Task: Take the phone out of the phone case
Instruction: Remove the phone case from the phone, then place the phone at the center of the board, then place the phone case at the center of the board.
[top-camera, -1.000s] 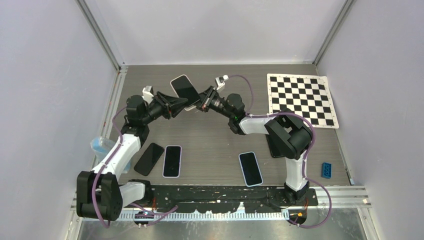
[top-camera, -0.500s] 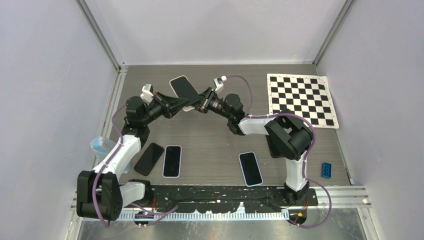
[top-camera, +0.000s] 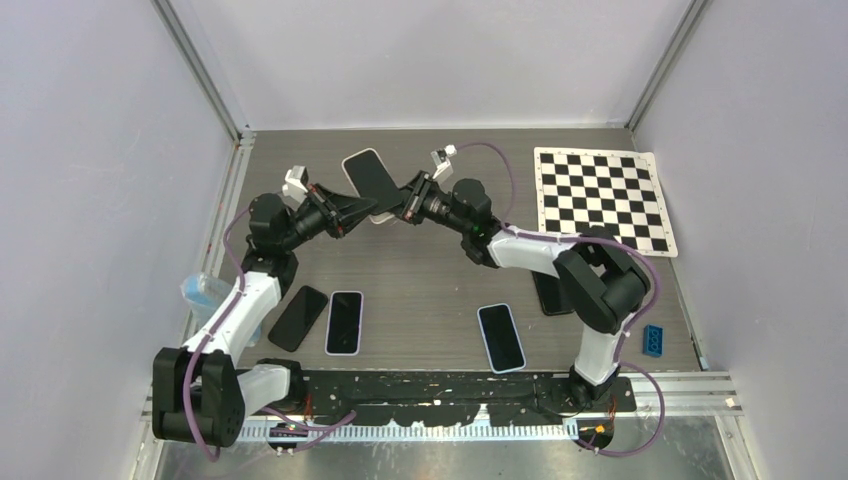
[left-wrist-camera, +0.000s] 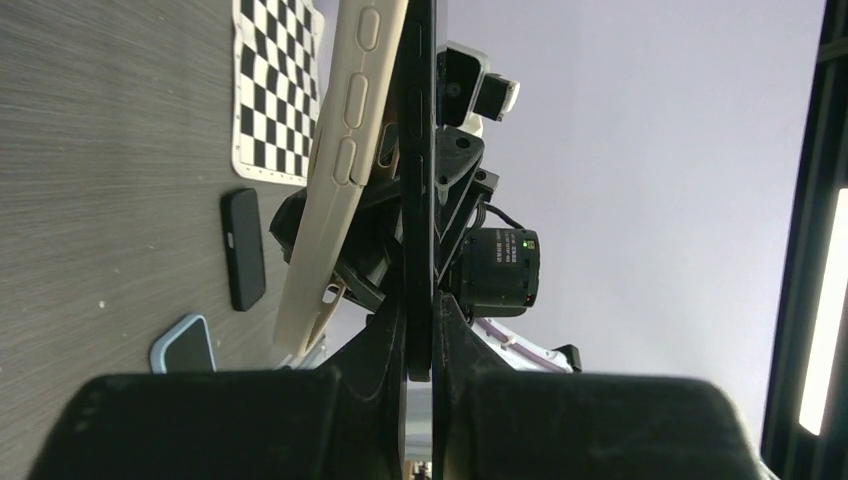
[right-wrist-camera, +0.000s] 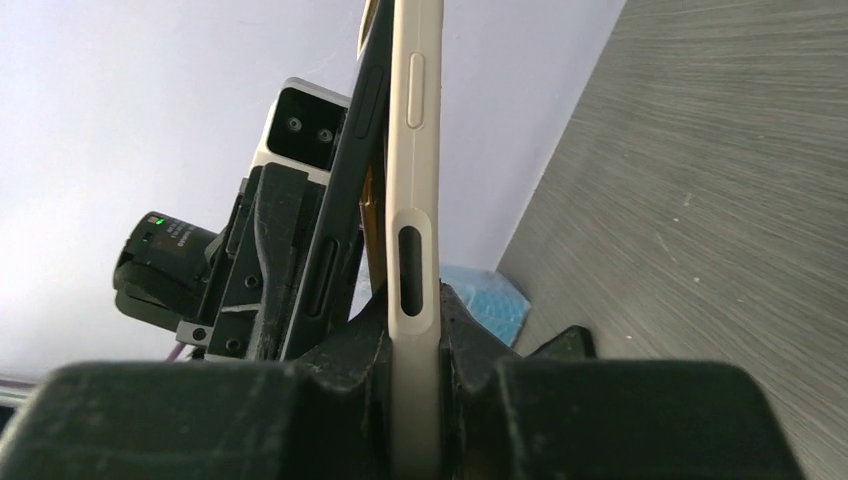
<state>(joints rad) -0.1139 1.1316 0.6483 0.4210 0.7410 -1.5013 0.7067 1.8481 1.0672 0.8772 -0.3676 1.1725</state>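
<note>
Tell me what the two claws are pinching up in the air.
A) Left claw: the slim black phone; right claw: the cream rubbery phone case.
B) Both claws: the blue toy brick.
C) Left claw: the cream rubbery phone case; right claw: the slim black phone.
A: the left claw has the slim black phone clamped edge-on between its fingers, and the right claw grips the cream rubbery phone case.

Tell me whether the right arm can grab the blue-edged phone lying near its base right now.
Probably not yet: the right gripper is shut on the cream case, though nothing covers the blue-edged phone.
</note>
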